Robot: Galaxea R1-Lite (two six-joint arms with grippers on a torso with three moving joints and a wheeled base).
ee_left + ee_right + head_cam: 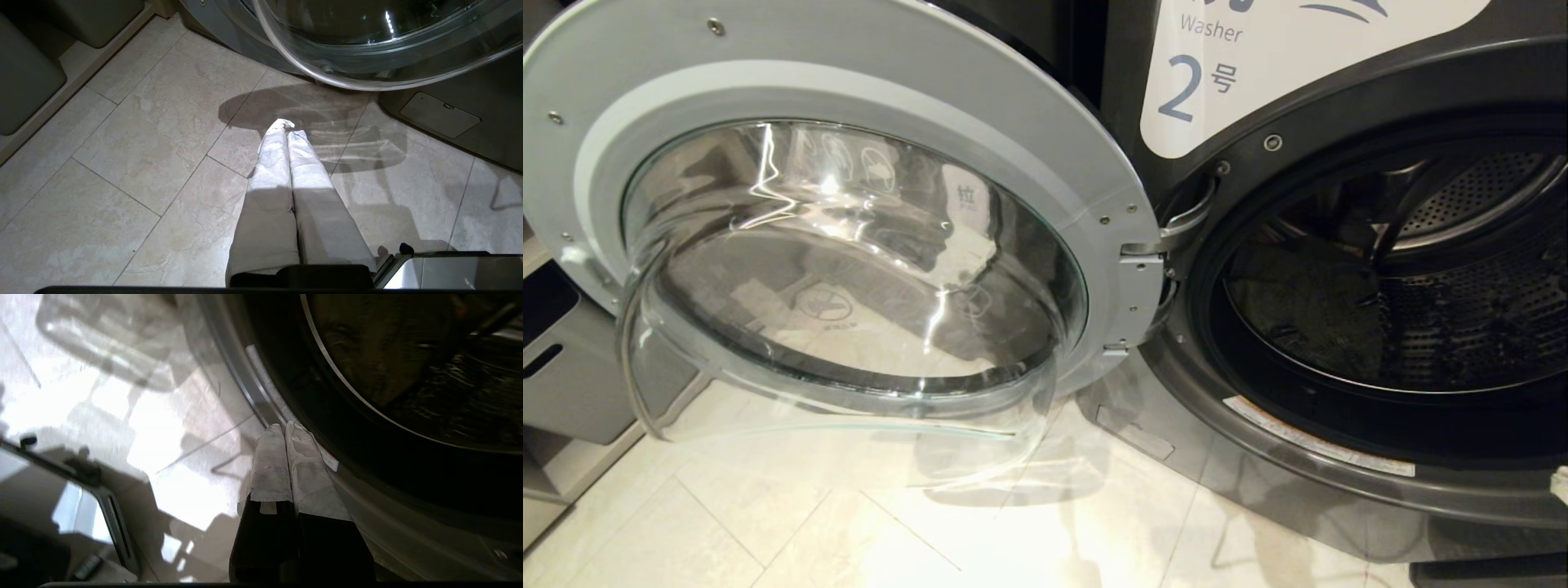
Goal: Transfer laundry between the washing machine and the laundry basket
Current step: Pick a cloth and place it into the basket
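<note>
The washing machine [1339, 457] is dark grey with a blue "2" on its white label [1225, 73]. Its round glass door [849, 269] is swung wide open to the left. A dark olive-grey piece of laundry [1298, 306] lies inside the drum, also seen as laundry [367, 347] in the right wrist view. My right gripper [284, 426] is shut and empty, its tips just outside the lower rim of the drum opening [367, 457]. My left gripper [287, 128] is shut and empty, hanging over the tiled floor [143, 163] below the door. The laundry basket is out of view.
A plain grey bin [564, 367] with a slot handle stands at the far left beside the door. The bulging door glass [367, 41] hangs just beyond the left gripper. A service flap [439, 114] sits low on the washer front. Part of my base [61, 506] shows near the right arm.
</note>
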